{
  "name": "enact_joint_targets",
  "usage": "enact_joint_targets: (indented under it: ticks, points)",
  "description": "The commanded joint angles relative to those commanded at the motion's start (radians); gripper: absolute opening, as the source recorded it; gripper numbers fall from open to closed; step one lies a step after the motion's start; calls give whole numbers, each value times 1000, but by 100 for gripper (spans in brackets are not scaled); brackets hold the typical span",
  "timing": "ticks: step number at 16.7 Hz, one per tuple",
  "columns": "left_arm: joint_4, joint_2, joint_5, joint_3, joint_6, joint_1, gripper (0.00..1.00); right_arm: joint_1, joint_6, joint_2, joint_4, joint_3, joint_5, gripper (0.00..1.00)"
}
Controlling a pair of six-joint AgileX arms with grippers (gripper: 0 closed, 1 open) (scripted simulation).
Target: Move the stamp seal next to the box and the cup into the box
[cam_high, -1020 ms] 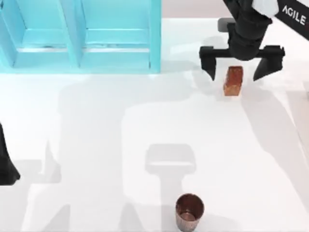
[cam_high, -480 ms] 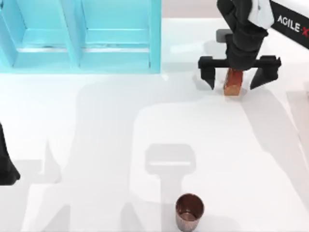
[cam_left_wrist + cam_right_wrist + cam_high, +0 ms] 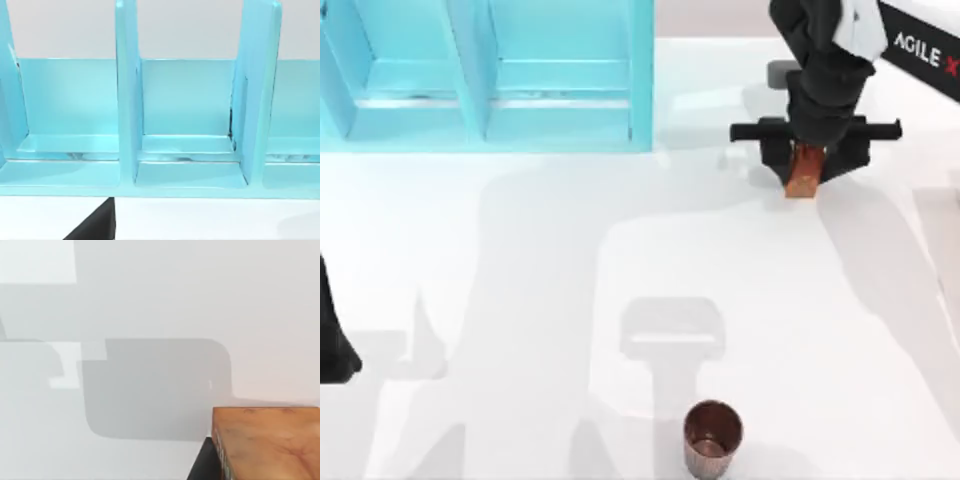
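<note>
The stamp seal is sitting on the tabletop toward the far right, a little way off to the right of the blue box, and the right hand is down over it with its fingers drawn in tight against both sides, so it looks like it's got a grip on the block. If I'm reading this right, the step is the pickup, and the trick is a straight lift before going sideways, then setting the seal down just beside the box wall without bumping it. The block is tall for its footprint, so it'd probably tip if it's let go at a slant. Up close in the right wrist view the seal is a mottled orange-brown, wood-like thing with flat faces and a crisp edge. The cup, copper-brown with ribbed sides and a dark inside, stands upright at the near edge, well apart from everything. The left hand is parked at the left edge, can't tell how its fingers stand.
</note>
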Motion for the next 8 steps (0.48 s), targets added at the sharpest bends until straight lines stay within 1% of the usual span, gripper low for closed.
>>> enact_joint_targets:
  ticks: [3,4,8]
  points:
    - [0,0,0,0,0,0,100,0,0,0,0,0,0,2]
    - [0,0,0,0,0,0,100,0,0,0,0,0,0,0]
    - [0,0,0,0,0,0,100,0,0,0,0,0,0,0]
